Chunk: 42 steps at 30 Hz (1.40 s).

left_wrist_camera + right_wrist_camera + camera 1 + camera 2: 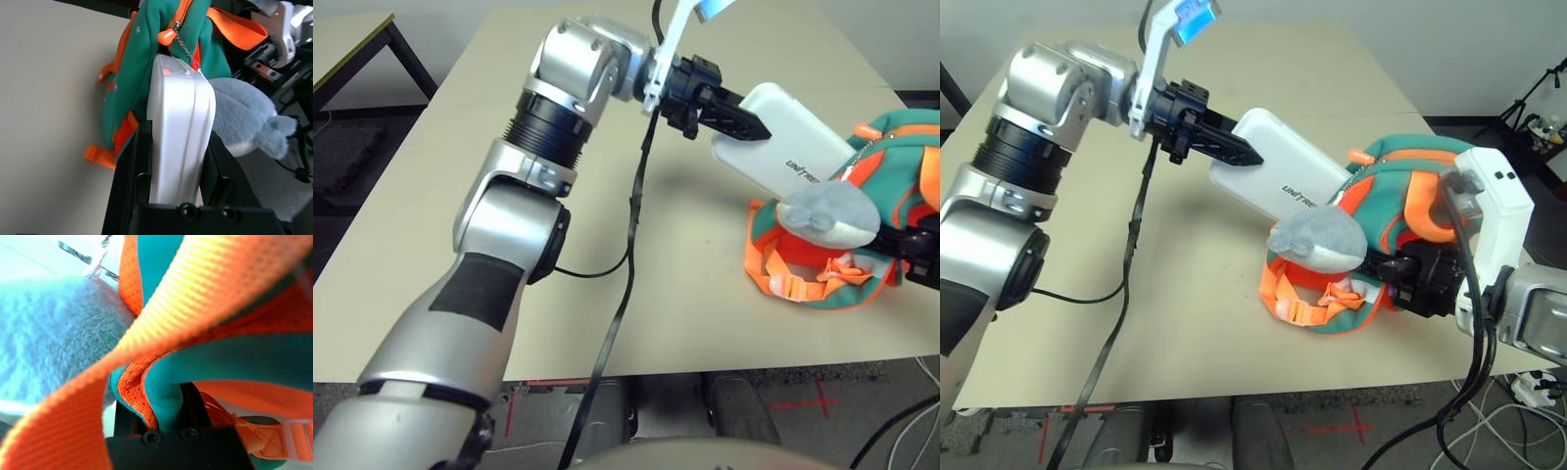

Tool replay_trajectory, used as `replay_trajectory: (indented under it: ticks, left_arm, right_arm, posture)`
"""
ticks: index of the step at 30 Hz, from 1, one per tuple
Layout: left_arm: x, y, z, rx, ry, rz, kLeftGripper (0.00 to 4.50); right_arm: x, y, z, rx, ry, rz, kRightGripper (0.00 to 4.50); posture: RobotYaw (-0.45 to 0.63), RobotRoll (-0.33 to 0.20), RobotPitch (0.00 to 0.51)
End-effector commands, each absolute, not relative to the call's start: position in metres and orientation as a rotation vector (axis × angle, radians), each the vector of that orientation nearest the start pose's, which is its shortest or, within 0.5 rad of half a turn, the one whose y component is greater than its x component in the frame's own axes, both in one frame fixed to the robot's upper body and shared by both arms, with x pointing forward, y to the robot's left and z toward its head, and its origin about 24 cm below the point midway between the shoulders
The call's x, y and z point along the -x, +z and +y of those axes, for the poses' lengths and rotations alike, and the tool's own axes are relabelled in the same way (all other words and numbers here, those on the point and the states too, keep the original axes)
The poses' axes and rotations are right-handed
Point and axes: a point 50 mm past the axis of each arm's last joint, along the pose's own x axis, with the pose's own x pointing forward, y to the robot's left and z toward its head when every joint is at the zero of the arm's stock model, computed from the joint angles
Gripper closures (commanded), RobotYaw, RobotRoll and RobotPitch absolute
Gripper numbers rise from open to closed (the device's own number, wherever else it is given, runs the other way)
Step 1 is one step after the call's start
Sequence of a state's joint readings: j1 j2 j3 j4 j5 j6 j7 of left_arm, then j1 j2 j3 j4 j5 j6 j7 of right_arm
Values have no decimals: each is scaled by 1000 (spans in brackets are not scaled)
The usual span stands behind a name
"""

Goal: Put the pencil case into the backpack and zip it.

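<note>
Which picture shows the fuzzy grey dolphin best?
The right eye view: the plush dolphin shows nearly whole there, lying by the white case. The left eye view is about as good. The left wrist view has it beside the case, partly hidden; the right wrist view has just blurry fur close up.

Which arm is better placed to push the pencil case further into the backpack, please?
The left, I'd say: its pincer grips the pencil case, whose far end is at the backpack's opening, while the right pincer pinches the backpack's fabric.
</note>
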<state>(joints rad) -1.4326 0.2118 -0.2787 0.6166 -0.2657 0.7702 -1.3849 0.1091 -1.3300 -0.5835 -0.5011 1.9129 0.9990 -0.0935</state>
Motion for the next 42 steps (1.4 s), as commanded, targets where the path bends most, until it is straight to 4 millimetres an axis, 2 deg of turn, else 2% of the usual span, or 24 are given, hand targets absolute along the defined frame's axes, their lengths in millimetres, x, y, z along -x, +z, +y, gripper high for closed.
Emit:
replay_trajectory:
  ticks: [1, 9, 16, 24, 28, 31, 35, 38, 40, 42]
  left_arm:
    - [-329, 270, -21, -303, -1784, 287, 3171]
    - [-325, 256, -33, -305, -1803, 279, 3171]
    - [-322, 254, -33, -287, -1809, 288, 3171]
    - [-321, 240, -40, -321, -1792, 301, 3171]
    - [-324, 247, -38, -313, -1764, 259, 3171]
    - [-331, 268, -28, -316, -1702, 175, 2149]
    - [-338, 297, 1, -283, -1617, 114, 851]
    - [-338, 306, 15, -262, -1579, 111, 19]
    - [-338, 307, 25, -243, -1557, 122, 101]
    - [-337, 305, 30, -228, -1537, 138, 554]
  right_arm:
    - [-192, 234, -228, -122, 563, 511, 4320]
    - [-199, 232, -223, -121, 582, 491, 4320]
    - [-204, 228, -218, -133, 602, 476, 4320]
    - [-209, 227, -216, -131, 617, 462, 4320]
    - [-212, 228, -217, -125, 622, 459, 4320]
    - [-215, 230, -220, -117, 625, 463, 4320]
    - [-218, 234, -226, -112, 624, 487, 4320]
    - [-218, 235, -229, -114, 632, 508, 4320]
    - [-219, 235, -230, -108, 631, 513, 4320]
    - [-221, 236, -231, -105, 631, 514, 4320]
  posture:
    - [-197, 0, 137]
    - [-187, 0, 130]
    - [-177, 0, 123]
    - [-167, 0, 119]
    - [-149, 0, 121]
    - [-127, 0, 128]
    - [-69, 0, 147]
    - [-50, 0, 153]
    - [-43, 0, 155]
    - [-37, 0, 156]
